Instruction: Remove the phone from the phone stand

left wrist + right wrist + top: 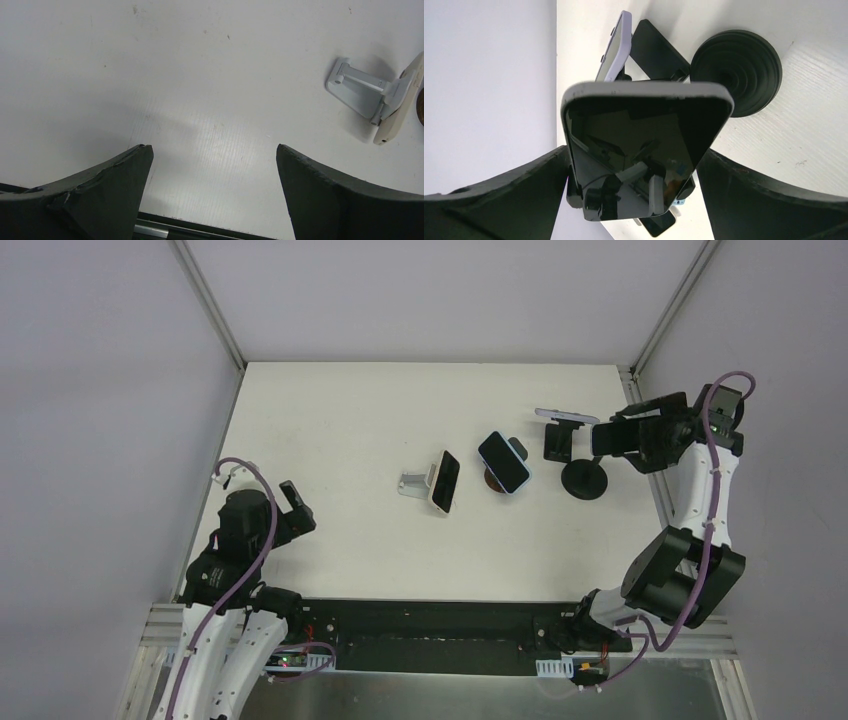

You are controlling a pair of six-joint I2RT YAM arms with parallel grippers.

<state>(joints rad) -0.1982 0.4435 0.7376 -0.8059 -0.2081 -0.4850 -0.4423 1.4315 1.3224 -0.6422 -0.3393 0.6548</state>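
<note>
My right gripper (607,440) (634,172) is open around a dark-screened phone (644,135) with a grey rim. One finger is beside each long edge. The phone (597,440) is above the table at the far right, just over a black stand with a round base (585,481) (739,70). The phone still rests on that stand. My left gripper (298,506) (215,155) is open and empty, high over the table's near left.
A lavender phone (565,416) (616,45) sits on a black stand (557,446) just behind the phone between my right fingers. A blue-cased phone (503,461) leans on a brown stand mid-table. A white-cased phone (444,481) (400,102) leans on a white stand (412,483) (357,90).
</note>
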